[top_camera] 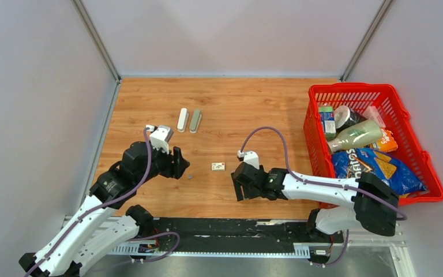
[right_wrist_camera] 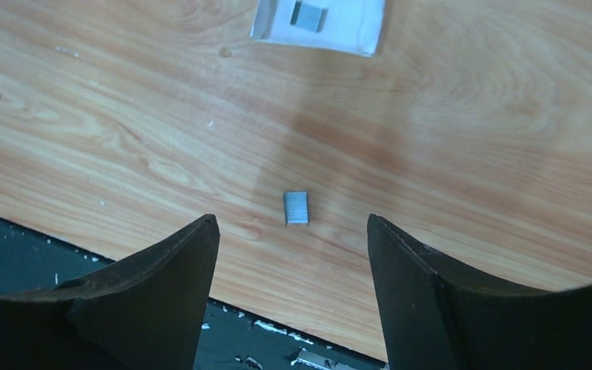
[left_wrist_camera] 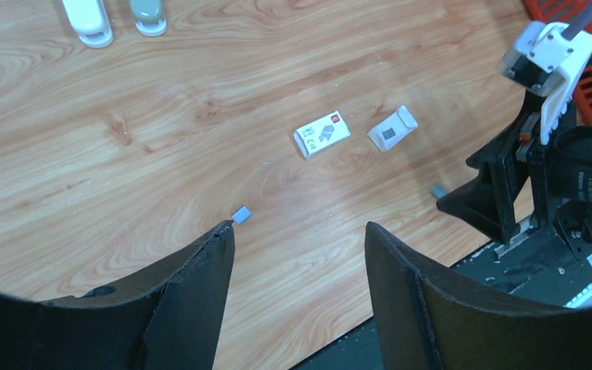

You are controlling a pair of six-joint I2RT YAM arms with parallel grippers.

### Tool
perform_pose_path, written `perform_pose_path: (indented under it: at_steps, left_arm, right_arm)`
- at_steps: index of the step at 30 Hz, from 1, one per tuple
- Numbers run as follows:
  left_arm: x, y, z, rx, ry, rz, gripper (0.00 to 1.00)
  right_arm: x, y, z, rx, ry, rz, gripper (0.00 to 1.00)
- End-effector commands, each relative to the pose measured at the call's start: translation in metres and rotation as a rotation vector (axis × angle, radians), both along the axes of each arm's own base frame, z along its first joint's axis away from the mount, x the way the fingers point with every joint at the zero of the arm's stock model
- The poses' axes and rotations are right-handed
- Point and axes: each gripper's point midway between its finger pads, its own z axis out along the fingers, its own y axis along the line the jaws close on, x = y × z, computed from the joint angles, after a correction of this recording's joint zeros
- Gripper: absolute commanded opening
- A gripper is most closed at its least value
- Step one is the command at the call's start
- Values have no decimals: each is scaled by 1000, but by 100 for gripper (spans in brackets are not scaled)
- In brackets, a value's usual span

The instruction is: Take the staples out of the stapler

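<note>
The left claw and right claw both gape empty near loose staples by the near edge. Unloading seems part done, and the next move likely means grabbing the loose staple strip by the right claw.

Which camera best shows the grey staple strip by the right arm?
The right wrist view: the staple strip lies close and sharp between its open jaws. The left wrist view shows only a tiny grey fleck; the top view hides it.

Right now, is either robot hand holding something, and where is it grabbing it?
No, nothing is held. The left hand and the right hand are both open and empty. A staple strip lies loose on the table by the right hand.
</note>
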Motion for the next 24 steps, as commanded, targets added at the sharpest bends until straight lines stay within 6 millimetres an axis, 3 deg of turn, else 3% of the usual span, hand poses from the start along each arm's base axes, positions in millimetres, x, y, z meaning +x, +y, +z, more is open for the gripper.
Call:
perform_pose_path:
  at_steps: [1,16,24]
  left_arm:
    - [9,-2,22,-10,-80,-5,70]
    - [15,-11,20,-16,-69,-23,70]
    - [18,-12,19,-4,-71,-22,70]
  right_arm:
    - [-10,17,1,62,12,71,72]
    - [-8,10,-18,-65,-18,77,58]
    - [-8,18,-20,-57,-11,112,44]
